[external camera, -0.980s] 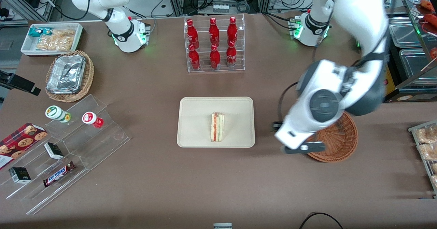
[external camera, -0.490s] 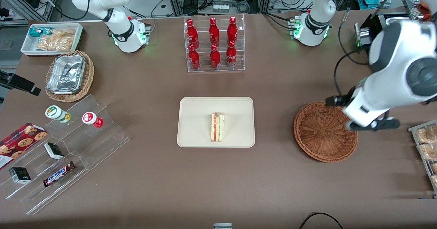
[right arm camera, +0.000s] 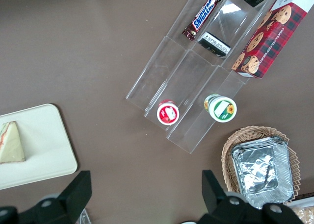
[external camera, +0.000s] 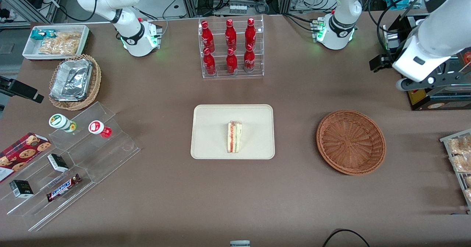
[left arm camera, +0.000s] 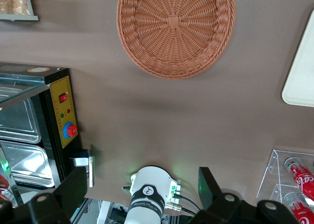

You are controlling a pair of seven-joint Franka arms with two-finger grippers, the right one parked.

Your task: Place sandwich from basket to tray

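Observation:
The sandwich [external camera: 234, 136] stands on its edge on the cream tray [external camera: 213, 129], near the tray's middle; it also shows in the right wrist view [right arm camera: 11, 143] on the tray [right arm camera: 46, 145]. The reddish-brown basket [external camera: 350, 142] lies empty beside the tray, toward the working arm's end; the left wrist view looks down on it [left arm camera: 175, 30] and on a corner of the tray [left arm camera: 301, 82]. My left gripper [external camera: 428, 82] hangs high, farther from the front camera than the basket, by the black unit. It is open and empty [left arm camera: 142, 185].
A black unit [external camera: 434, 99] with a red button [left arm camera: 71, 131] and metal pans stands by the gripper. A rack of bagged pastries [external camera: 458, 155] is at the working arm's end. A bottle rack [external camera: 232, 48], an acrylic snack stand [external camera: 73, 158] and a foil-filled basket [external camera: 75, 81] stand elsewhere.
My gripper has swung from above the basket out toward the working arm's end and away from the front camera, uncovering the basket. The sandwich has stayed on the tray.

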